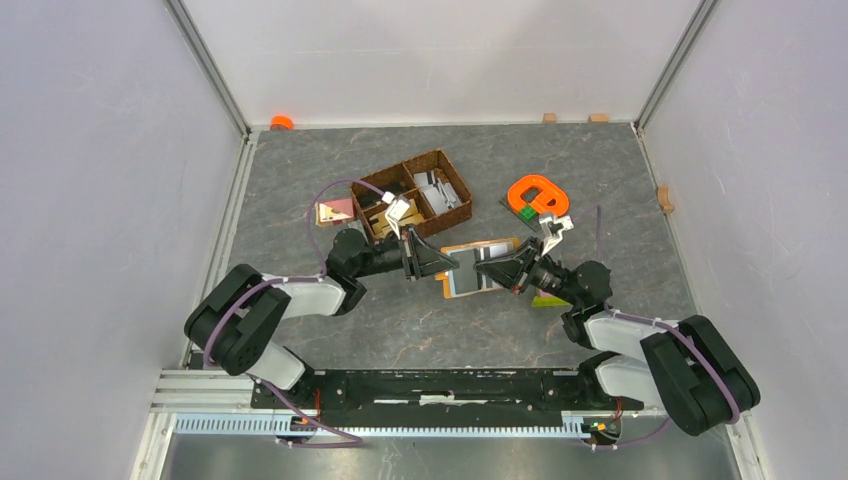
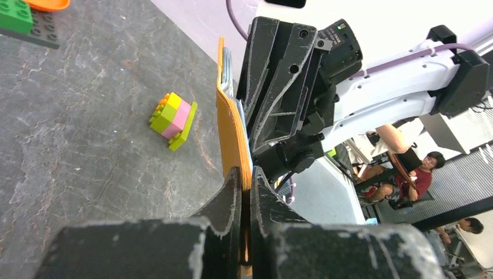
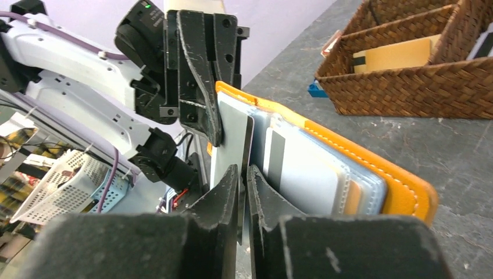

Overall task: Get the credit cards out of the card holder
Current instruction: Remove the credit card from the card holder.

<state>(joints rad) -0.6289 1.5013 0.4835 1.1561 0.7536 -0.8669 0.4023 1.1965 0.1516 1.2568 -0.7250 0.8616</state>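
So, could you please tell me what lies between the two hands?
The card holder, seen in the top view: left hand pinches its edge, right hand pinches a card.

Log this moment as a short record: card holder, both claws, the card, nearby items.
card holder: open, cards in its pockets
left claw: shut on the card holder's edge
right claw: closed on a grey card
grey card: sticking out of the card holder, not yet free
nearby: wicker basket, orange ring, brick block
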